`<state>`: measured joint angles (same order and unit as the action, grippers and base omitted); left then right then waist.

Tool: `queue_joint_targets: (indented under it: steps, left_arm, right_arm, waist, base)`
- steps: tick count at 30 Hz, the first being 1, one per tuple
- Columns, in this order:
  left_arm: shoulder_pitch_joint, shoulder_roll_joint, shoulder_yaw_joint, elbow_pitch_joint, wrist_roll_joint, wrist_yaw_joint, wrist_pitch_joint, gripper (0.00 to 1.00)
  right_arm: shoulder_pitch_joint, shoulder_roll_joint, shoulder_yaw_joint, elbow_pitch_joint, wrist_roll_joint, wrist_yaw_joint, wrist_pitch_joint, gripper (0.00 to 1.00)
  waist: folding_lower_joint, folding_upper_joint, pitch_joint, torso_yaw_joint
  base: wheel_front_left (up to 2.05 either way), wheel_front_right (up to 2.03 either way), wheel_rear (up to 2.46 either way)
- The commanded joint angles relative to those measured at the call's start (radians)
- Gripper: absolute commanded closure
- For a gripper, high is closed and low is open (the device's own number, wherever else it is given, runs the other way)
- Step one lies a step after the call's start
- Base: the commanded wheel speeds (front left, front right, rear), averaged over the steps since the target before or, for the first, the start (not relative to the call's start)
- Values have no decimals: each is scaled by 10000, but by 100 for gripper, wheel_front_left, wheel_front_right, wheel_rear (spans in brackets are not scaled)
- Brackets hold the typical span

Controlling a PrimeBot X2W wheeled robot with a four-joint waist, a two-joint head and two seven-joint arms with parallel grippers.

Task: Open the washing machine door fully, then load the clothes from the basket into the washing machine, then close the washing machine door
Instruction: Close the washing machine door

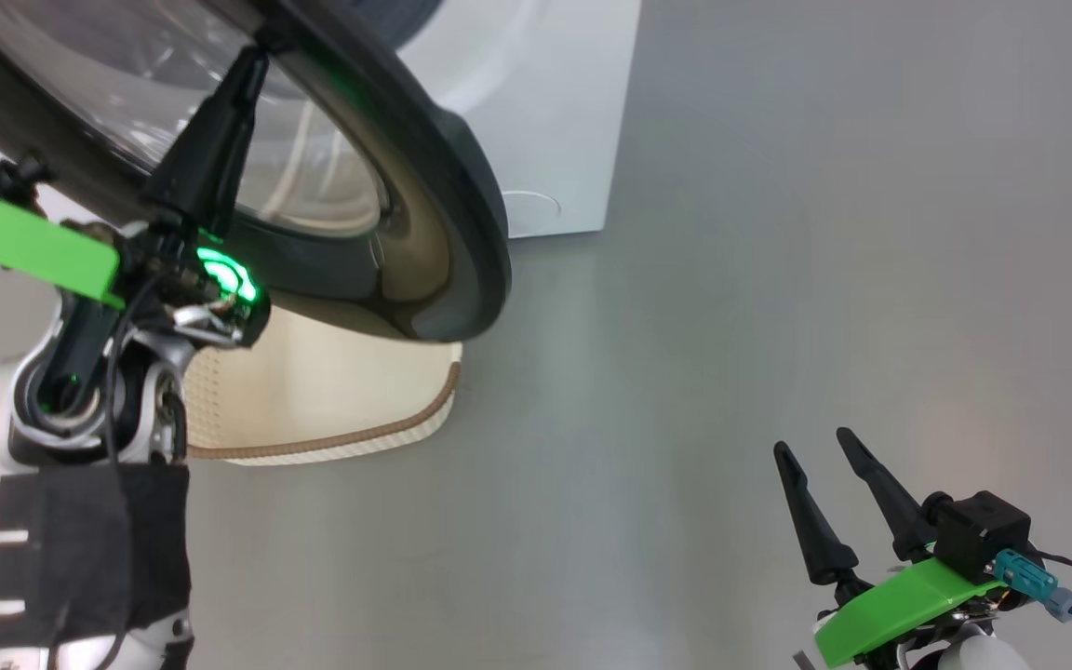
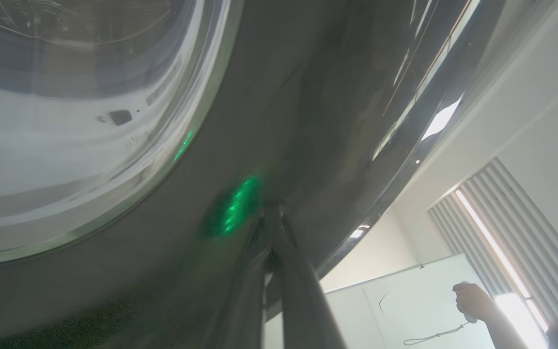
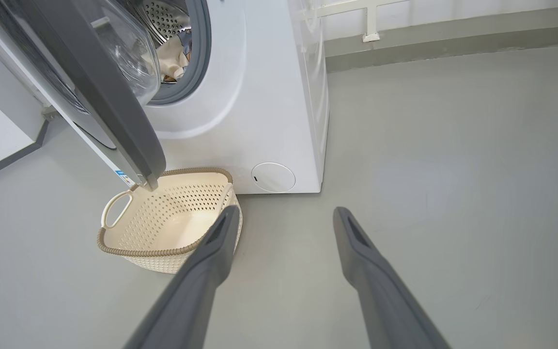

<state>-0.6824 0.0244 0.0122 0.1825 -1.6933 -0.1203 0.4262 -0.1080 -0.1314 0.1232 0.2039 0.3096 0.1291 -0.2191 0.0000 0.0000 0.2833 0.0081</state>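
Right gripper point(image 3: 286, 213): fingers apart, nothing between them, low over the floor point(image 3: 453, 169). Left gripper point(image 1: 253, 65): fingers pressed together, tips against the black ring of the door point(image 3: 100, 82). The door is swung out from the washing machine point(image 3: 269, 97), with its lower edge above the basket point(image 3: 138, 252). The basket is on the floor, just in front of the washing machine. Cream clothes point(image 3: 172, 55) lie inside the drum point(image 3: 162, 17). Far back, a person's hand point(image 2: 472, 300) grips something white with a cord.

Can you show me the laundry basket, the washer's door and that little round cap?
basket point(image 3: 187, 198), right wrist view, perforated inner wall.
washing machine door point(image 3: 85, 82), right wrist view, dark ring.
round cap point(image 3: 273, 177), right wrist view, its centre.
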Motion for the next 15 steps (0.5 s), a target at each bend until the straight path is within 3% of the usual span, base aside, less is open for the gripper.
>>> queue_joint_targets:
  steps: [1,8,15]
  left_arm:
    - [-465,259,138,-205,139,-101,-185,100]
    - [-693,259,177,221,552,-102,-722,100]
    - [-529,259,465,311,777,-103,-1056,100]
  right_arm:
    - [-267,18,274,-190,-11,16,-132,0]
    - [-385,74,242,-113,-10,16,-228,0]
    - [-348,115,124,11,-25,16,-304,0]
  waist:
    - [0,0,215,-246]
    - [0,0,404,-482]
    - [0,0,283,-245]
  base:
    - [0,0,0]
    - [0,0,0]
    - [0,0,0]
